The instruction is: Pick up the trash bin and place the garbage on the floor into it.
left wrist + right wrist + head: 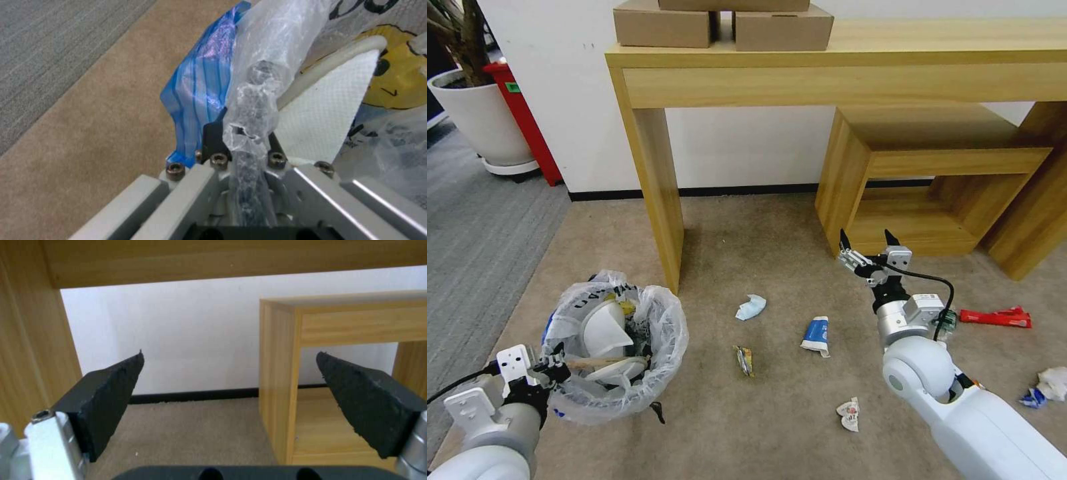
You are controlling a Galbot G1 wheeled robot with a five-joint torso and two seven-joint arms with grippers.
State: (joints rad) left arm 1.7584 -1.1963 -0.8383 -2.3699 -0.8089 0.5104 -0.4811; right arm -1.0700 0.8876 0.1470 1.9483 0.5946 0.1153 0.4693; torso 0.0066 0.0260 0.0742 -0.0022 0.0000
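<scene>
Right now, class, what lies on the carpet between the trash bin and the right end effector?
In the head view, between the trash bin and the open right end effector, beige carpet carries a blue-white wrapper and a small dark packet.

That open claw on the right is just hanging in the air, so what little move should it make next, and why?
Probably it should dip toward the blue-white wrapper on the floor. The right claw is open, empty and raised, and that wrapper looks like the nearest litter to it. The left claw is shut on the trash bin rim, so the bin is held ready.
</scene>
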